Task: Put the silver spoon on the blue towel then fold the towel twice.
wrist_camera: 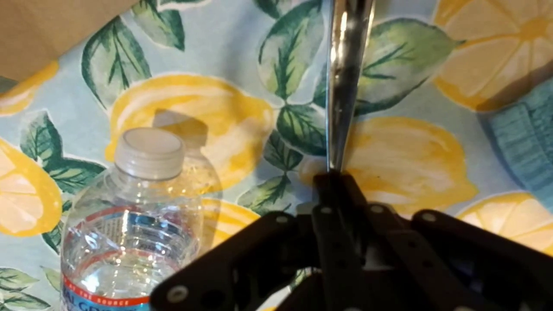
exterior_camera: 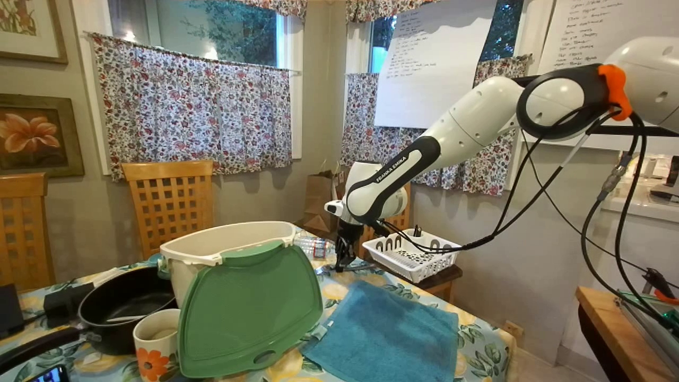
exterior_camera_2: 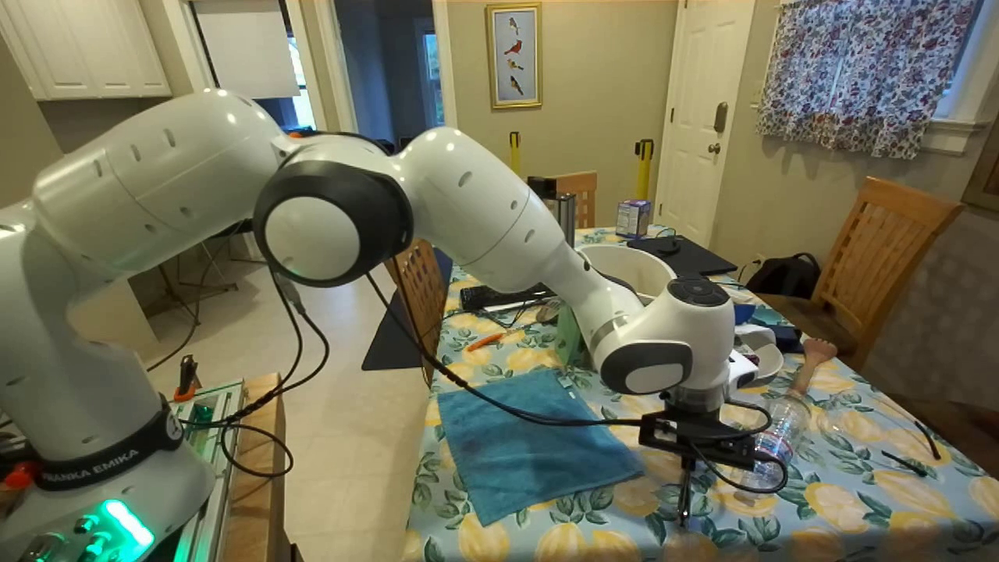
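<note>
Spoon (wrist_camera: 349, 65) is clamped in the gripper (wrist_camera: 335, 178), a shiny length of it sticking out toward the top of the wrist view. Both are low at the bench (exterior_camera_2: 484, 542), near the towel (exterior_camera: 392, 339); whether the spoon touches the bench, I cannot tell. The towel lies spread flat. A bottle (wrist_camera: 134, 246) is close by the gripper; a lid (exterior_camera: 254, 307) leans against the bin (exterior_camera: 228, 239) beside the towel.

White arm (exterior_camera_2: 488, 211); black rings (exterior_camera_2: 378, 207), cables (exterior_camera_2: 577, 422) and gripper (wrist_camera: 333, 177) with silver screws (wrist_camera: 177, 293); FRANKA EMIKA lettering (exterior_camera: 391, 170); green light (exterior_camera_2: 129, 523), lower left.
</note>
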